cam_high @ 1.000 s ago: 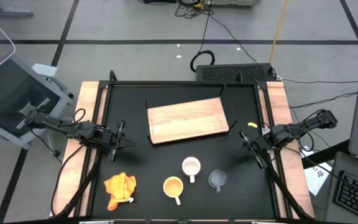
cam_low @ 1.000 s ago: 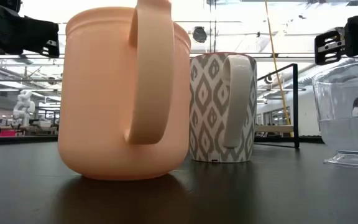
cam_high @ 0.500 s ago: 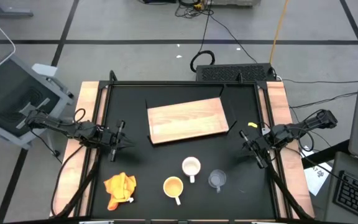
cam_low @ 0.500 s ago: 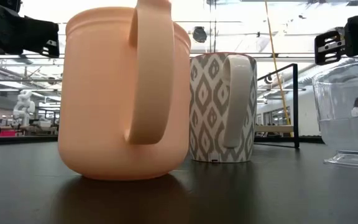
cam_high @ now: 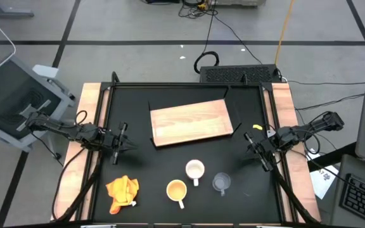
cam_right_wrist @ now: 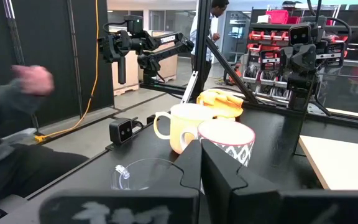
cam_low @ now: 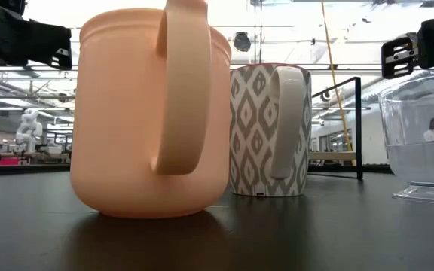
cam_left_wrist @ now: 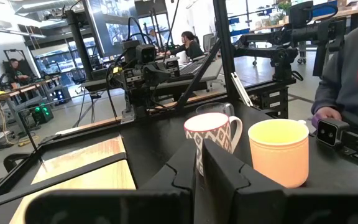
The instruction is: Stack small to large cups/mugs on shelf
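Three handled cups stand on their bases near the table's near edge: a white one with a grey pattern (cam_high: 195,170) (cam_low: 270,132), a yellow-orange one (cam_high: 177,190) (cam_low: 126,113) and a clear glass one (cam_high: 221,182) (cam_low: 424,143). The wooden shelf board (cam_high: 192,123) lies flat beyond them. My left gripper (cam_high: 124,145) (cam_left_wrist: 199,174) hovers shut at the table's left, my right gripper (cam_high: 253,147) (cam_right_wrist: 199,171) shut at its right. Both point toward the cups and touch nothing.
An orange-yellow cloth (cam_high: 122,192) lies crumpled at the near left corner. A small yellow bit (cam_high: 256,127) sits right of the board. A person's hand (cam_right_wrist: 33,78) shows beyond the table's near edge. Bare black tabletop separates each gripper from the cups.
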